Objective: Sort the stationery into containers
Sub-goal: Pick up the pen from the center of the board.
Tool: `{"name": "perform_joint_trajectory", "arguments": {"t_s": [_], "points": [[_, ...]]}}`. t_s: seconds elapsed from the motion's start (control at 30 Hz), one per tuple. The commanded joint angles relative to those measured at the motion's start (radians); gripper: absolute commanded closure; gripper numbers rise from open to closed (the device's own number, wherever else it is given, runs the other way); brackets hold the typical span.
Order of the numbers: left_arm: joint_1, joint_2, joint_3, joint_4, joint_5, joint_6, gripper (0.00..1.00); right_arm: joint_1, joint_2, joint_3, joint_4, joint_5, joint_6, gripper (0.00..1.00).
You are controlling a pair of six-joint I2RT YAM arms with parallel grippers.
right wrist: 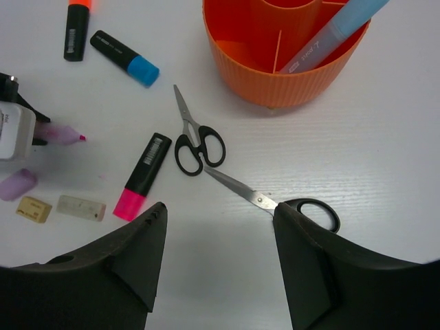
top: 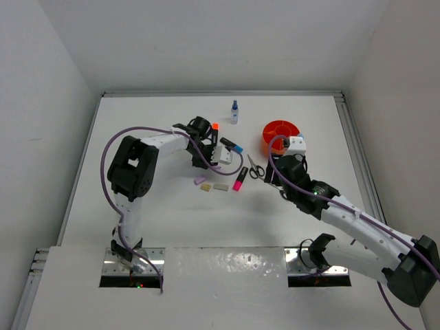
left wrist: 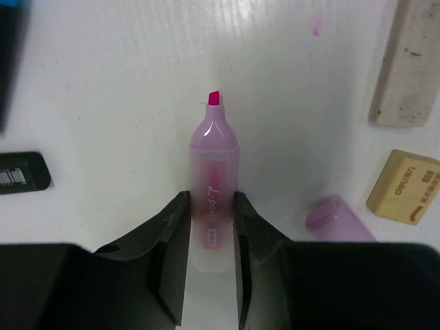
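- My left gripper (left wrist: 212, 201) is clamped on the lilac marker (left wrist: 213, 179), low centre of the left wrist view. It grips the rear of the barrel, so the long front half could swing or slip out during a carry.
- The marker is uncapped, its pink tip pointing up the frame. I cannot tell whether it is off the table. A pink smear (left wrist: 316, 23) already shows at upper right, and any dip would likely add another.
- The lilac cap (left wrist: 337, 220) lies loose just beside the right-hand finger, with the beige eraser (left wrist: 405, 187) and grey eraser (left wrist: 405, 62) beyond it. A sideways move could scatter them.
- My right gripper (right wrist: 220, 210) is spread wide and holds nothing, at the bottom of its own view over two scissors (right wrist: 198, 143). One pair's blade tip sits right at the other's handles, so lifting one may drag its neighbour.
- The orange tub (right wrist: 289, 75), top right of that view, already has a pale blue pen (right wrist: 330, 38) leaning out, which could block or deflect a drop.
- In the top view both wrists work near the centre, so crossing paths risks a collision.
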Motion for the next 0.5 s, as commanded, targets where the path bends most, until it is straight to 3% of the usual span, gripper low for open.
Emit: {"name": "perform_joint_trajectory", "arguments": {"t_s": [0.0, 0.17, 0.37, 0.47], "points": [[0.013, 0.026, -0.043, 0.058, -0.045, -0.082, 1.0, 0.008, -0.022, 0.013, 0.032, 0.04, 0.063, 0.37], [0.062, -0.083, -0.029, 0.1, -0.09, -0.248, 1.0, 0.017, -0.004, 0.028, 0.065, 0.101, 0.184, 0.4], [0.186, -0.331, -0.018, 0.14, -0.214, -0.59, 1.0, 0.11, 0.209, 0.258, -0.045, 0.259, 0.338, 0.38], [0.263, -0.463, -0.09, 0.109, -0.29, -0.771, 1.0, 0.138, 0.326, 0.33, 0.012, 0.235, 0.477, 0.35]]}}
